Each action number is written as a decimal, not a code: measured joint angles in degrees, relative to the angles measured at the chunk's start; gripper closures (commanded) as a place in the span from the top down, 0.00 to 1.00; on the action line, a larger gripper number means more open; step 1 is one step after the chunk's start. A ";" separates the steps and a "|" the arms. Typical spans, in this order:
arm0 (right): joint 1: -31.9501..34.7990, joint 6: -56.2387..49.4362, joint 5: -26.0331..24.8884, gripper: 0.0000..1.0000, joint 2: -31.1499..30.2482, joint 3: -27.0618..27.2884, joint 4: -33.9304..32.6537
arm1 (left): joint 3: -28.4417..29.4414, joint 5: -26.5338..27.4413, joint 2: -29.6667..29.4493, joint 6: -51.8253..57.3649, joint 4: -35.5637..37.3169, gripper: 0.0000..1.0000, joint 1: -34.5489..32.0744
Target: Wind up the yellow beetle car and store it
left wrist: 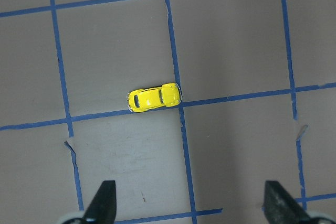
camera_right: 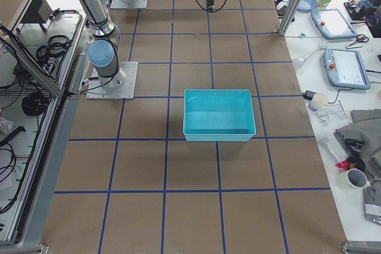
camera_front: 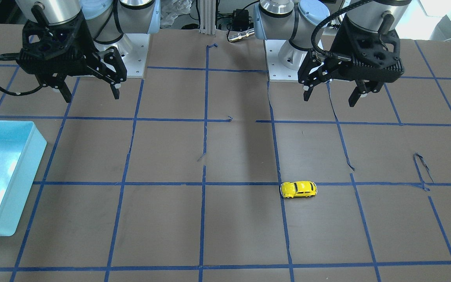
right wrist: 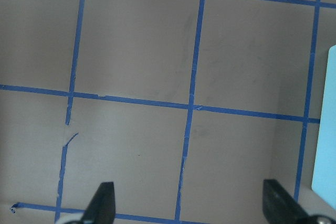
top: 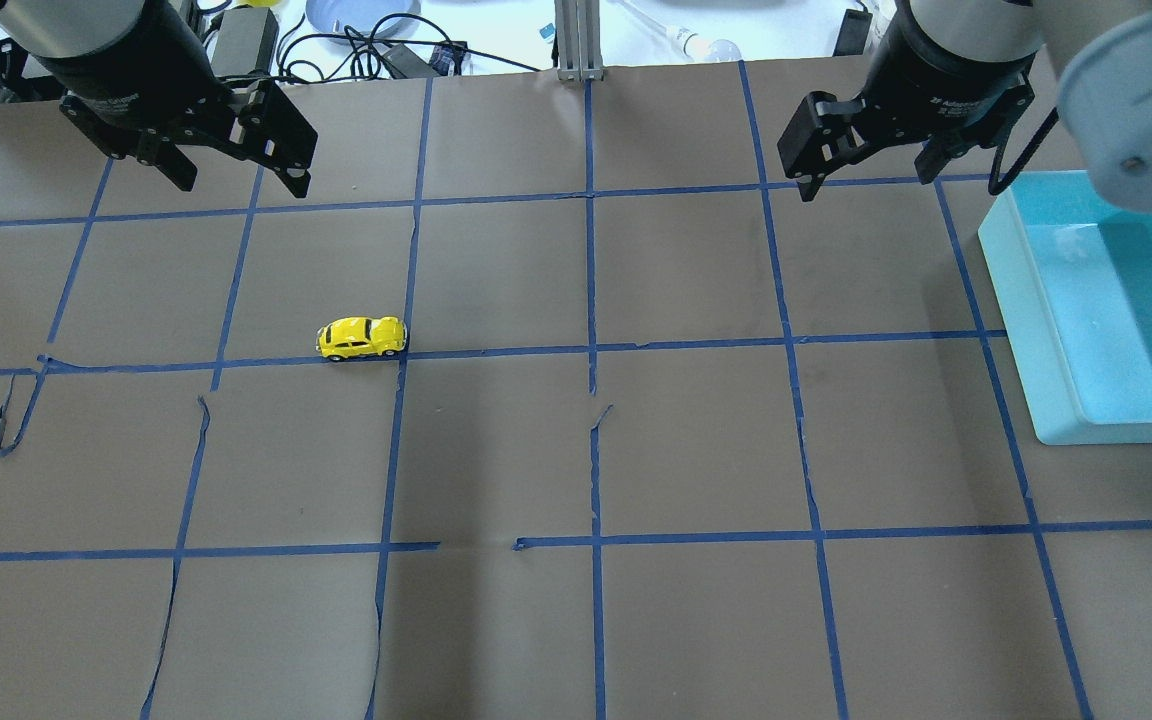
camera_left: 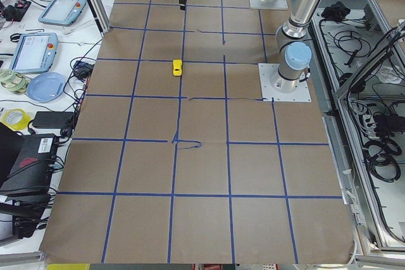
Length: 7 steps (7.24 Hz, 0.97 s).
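Left gripper (left wrist: 191,206) hung spread, empty; yellow beetle car (left wrist: 154,98) lay at eleven o'clock, untouched. Next likely: descend, pinch it.

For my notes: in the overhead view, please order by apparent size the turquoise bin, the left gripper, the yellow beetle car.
Largest: turquoise bin, partly cut off.
Then: left gripper, raised nearer the camera.
Smallest: yellow beetle car.

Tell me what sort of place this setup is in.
Most likely a robotics lab test bench: robot arms bolted to a table gridded with blue tape, with a teach pendant and loose cables alongside.
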 measured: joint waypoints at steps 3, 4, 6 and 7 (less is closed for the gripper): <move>0.00 0.00 0.01 1.00 0.00 -0.07 -0.01 | 0.26 -0.01 -0.07 0.31 0.08 1.00 0.01; 0.00 -0.02 -0.01 1.00 0.00 -0.06 -0.01 | 0.29 0.00 -0.08 0.43 0.08 1.00 0.01; 0.00 -0.02 -0.05 1.00 -0.02 -0.06 0.01 | 0.34 0.00 -0.09 0.66 0.09 1.00 0.01; 0.00 -0.01 0.00 1.00 -0.02 -0.07 -0.02 | 0.35 0.00 -0.09 0.72 0.09 1.00 0.01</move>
